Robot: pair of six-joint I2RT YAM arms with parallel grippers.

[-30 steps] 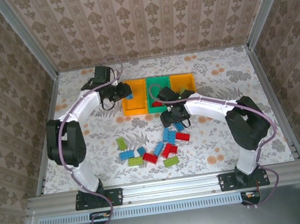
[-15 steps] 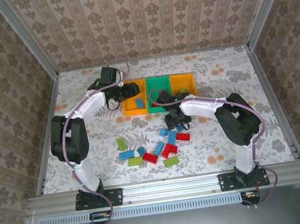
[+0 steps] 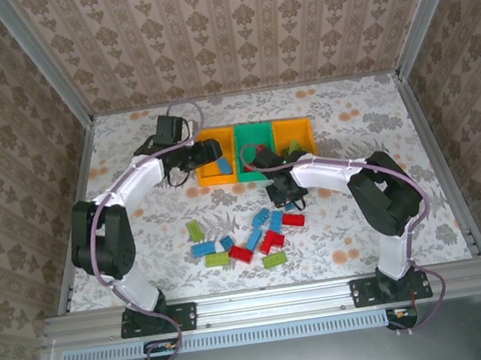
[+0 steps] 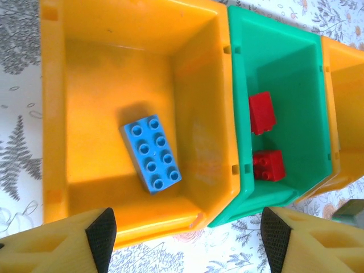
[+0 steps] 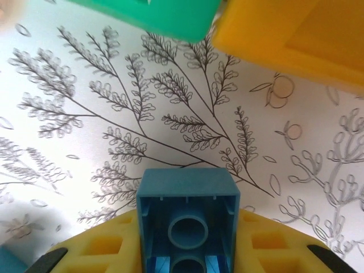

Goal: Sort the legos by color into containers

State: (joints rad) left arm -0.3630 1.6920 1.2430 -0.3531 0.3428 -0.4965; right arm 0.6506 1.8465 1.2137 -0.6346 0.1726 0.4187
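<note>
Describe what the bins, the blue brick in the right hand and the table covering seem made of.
Orange bin and green bin: moulded plastic, smooth and slightly glossy, with soft highlights on the walls. Held blue brick: hard plastic, hollow underside with moulded tubes. Table covering: probably printed cloth or vinyl, matt, floral pattern.

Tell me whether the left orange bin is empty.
Not empty: one blue lego lies flat, studs up, on the floor of the left orange bin.

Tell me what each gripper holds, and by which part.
Right gripper clamps a blue lego by its two side walls, hollow underside showing. Left gripper is open and empty.
</note>
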